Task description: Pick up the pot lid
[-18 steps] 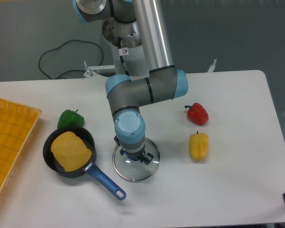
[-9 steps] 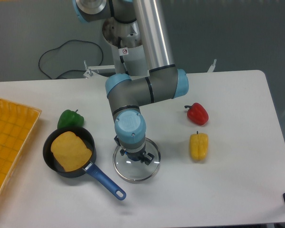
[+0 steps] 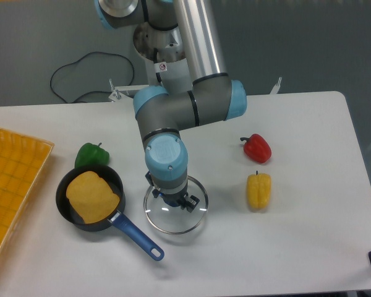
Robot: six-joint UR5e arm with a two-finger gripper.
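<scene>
The gripper [image 3: 172, 198] points down at the middle of the table, its fingers closed around the pot lid's dark central knob. The clear glass pot lid [image 3: 175, 221] with its thin metal rim hangs just beneath the fingers, seemingly a little above the table surface. Its back part and most of the knob are hidden by the gripper and the blue-grey wrist of the arm.
Left of the lid is a black pan [image 3: 63, 209] holding a tan round item [image 3: 93, 197]; its blue handle [image 3: 136, 236] reaches toward the lid. A green pepper [image 3: 91, 155], red pepper [image 3: 257, 148], yellow object [image 3: 258, 190] and orange crate [image 3: 18, 162] surround them.
Between the last earlier frame and now, the gripper and the lid have risen slightly together, with the lid showing a bit higher in view. The pan and vegetables have stayed put.
</scene>
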